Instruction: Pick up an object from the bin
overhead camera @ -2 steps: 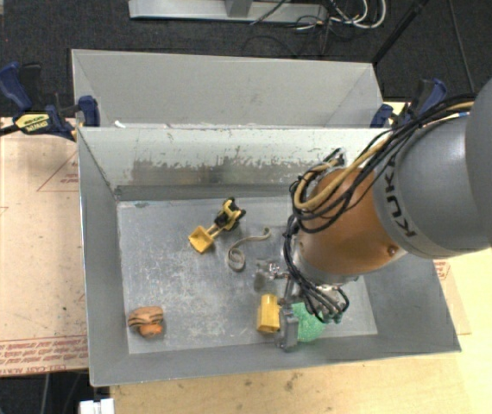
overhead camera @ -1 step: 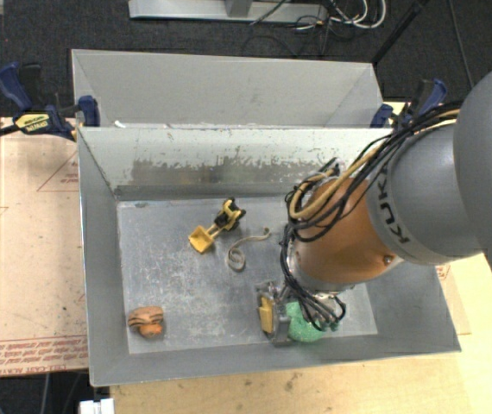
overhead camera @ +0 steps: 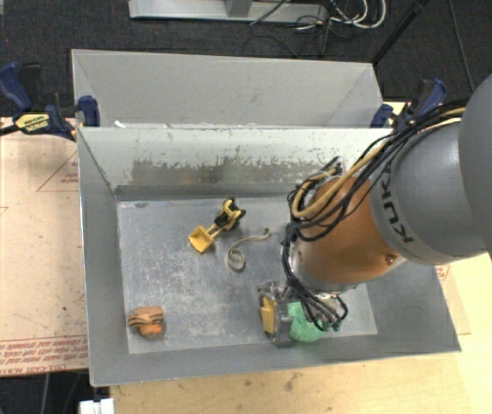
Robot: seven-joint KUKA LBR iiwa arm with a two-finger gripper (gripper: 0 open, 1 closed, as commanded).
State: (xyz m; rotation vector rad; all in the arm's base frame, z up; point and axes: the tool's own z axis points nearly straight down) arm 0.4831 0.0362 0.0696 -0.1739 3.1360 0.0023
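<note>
Arm point(overhead camera: 453, 188) over bin's point(overhead camera: 99, 231) right half, gripper point(overhead camera: 285, 317) low at front floor, touching green lumpy thing point(overhead camera: 308, 333) just beneath it, grip parted or closed cannot tell; yellow toy digger point(overhead camera: 214, 228) well apart.

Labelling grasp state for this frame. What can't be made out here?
1. end effector, camera view: mostly covered by the wrist and cables; grip state unreadable.
2. green thing, near right of the bin: partly under the end effector; shape, and whether it is held, unclear.
3. yellow-black piece beside it: robot part or bin item, cannot tell.
</note>
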